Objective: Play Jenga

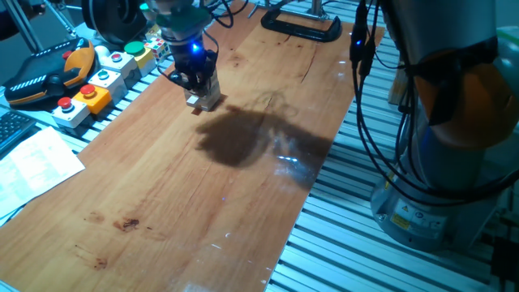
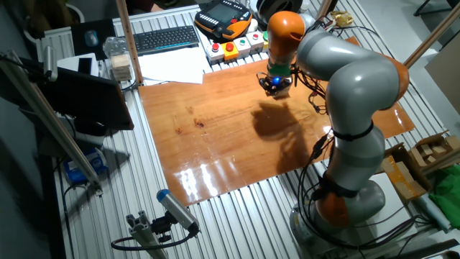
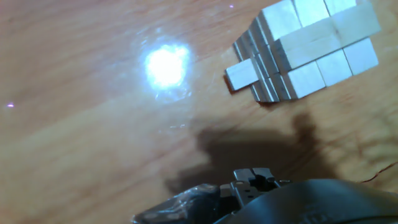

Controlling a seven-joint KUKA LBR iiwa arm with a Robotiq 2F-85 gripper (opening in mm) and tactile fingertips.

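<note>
The Jenga tower (image 1: 208, 100) is a small stack of pale wooden blocks on the wooden board (image 1: 186, 186), near its far left edge. In the hand view the tower (image 3: 311, 46) sits at the top right, and one block (image 3: 242, 73) sticks out of its left side low down. My gripper (image 1: 196, 84) hangs just above and in front of the tower, with a blue light on the hand. It also shows in the other fixed view (image 2: 276, 86). The hand view shows only a dark part of the hand at the bottom edge. The fingertips are not clear, so I cannot tell whether they are open or shut.
Grey boxes with coloured push-buttons (image 1: 97, 81) line the board's left edge, next to an orange and black pendant (image 1: 49, 73) and a paper sheet (image 1: 36, 162). A black clamp (image 1: 302, 28) sits at the far end. The arm's base (image 2: 345, 194) and cables stand on the right.
</note>
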